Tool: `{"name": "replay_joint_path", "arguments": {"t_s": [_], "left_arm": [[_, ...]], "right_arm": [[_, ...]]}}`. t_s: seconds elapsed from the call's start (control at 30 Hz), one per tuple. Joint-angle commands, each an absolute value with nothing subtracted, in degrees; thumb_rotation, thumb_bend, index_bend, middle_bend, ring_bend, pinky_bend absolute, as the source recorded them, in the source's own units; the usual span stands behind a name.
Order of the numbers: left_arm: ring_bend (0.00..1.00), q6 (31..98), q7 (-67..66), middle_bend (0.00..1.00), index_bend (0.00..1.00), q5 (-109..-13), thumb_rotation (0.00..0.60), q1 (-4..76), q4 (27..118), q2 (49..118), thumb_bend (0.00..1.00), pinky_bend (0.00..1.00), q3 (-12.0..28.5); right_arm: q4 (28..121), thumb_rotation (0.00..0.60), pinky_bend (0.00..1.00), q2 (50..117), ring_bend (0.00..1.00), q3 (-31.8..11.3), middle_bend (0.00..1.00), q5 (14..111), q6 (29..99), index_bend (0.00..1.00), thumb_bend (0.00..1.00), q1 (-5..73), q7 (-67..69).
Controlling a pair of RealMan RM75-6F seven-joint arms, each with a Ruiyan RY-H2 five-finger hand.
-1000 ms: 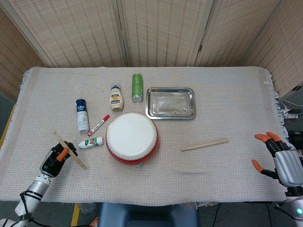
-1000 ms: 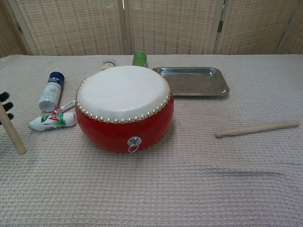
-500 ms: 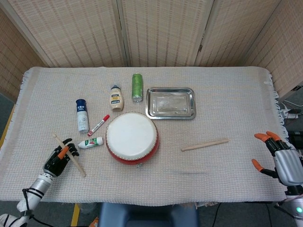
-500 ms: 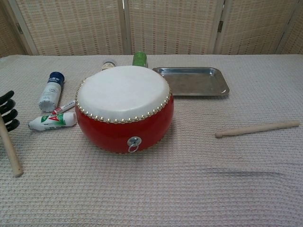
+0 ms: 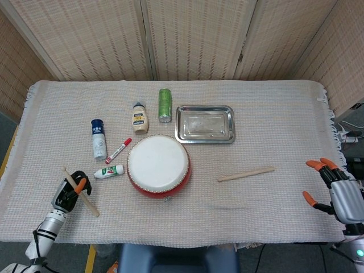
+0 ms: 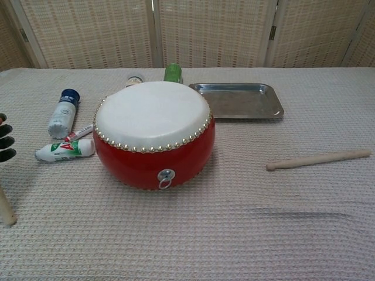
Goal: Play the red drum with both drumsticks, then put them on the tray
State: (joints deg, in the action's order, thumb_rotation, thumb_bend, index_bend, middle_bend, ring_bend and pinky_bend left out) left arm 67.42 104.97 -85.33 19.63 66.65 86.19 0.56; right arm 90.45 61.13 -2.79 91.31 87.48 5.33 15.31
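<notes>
From the head view, the left hand (image 5: 69,192) grips one drumstick (image 5: 80,191) near the worktop's front-left edge; the right hand (image 5: 335,190) hangs open, holding nothing. The red drum (image 5: 158,165) sits centre, the tray (image 5: 205,124) behind it.

From the chest view, the other drumstick (image 6: 319,159) lies right of the drum.

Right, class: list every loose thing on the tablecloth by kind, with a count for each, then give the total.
Drumstick: 1
Drum: 1
Tray: 1
Bottles: 2
Green can: 1
Marker: 1
Tube: 1
Total: 8
</notes>
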Motion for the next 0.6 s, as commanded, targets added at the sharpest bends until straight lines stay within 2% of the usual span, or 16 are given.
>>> {"name": "replay_joint_path", "arguments": {"t_s": [0.03,0.37,0.47,0.53,0.6], "left_arm": [[0.64,70.72,96.64,0.67,0.61,-84.41,0.600,17.77,70.02,86.53,0.42,0.68,1.66],[0.64,73.40,90.90,0.68,0.63,-87.03,0.592,16.24,70.57,86.37,0.35,0.68,0.20],[0.64,73.83,90.09,0.68,0.64,-87.77,0.524,15.97,70.39,86.40,0.32,0.68,-0.29],[0.64,73.97,89.81,0.68,0.64,-87.97,0.448,15.87,70.39,86.35,0.31,0.67,-0.42],[0.64,74.20,89.33,0.67,0.64,-88.35,0.412,15.82,70.57,86.15,0.29,0.67,-0.60]], "right_arm": [[90.46,0.600,0.25,61.13,0.09,-2.76,0.20,91.43,87.54,0.22,0.19,5.33,15.44],[90.96,0.600,0.25,60.90,0.09,-2.71,0.20,92.09,88.08,0.22,0.19,5.32,15.26],[91.20,0.600,0.25,60.83,0.09,-2.70,0.20,92.26,88.20,0.22,0.19,5.32,15.07],[91.33,0.600,0.25,60.80,0.09,-2.71,0.20,92.31,88.26,0.22,0.19,5.33,15.03],[91.43,0.600,0.25,60.78,0.09,-2.73,0.20,92.38,88.32,0.22,0.19,5.35,14.97]]}}
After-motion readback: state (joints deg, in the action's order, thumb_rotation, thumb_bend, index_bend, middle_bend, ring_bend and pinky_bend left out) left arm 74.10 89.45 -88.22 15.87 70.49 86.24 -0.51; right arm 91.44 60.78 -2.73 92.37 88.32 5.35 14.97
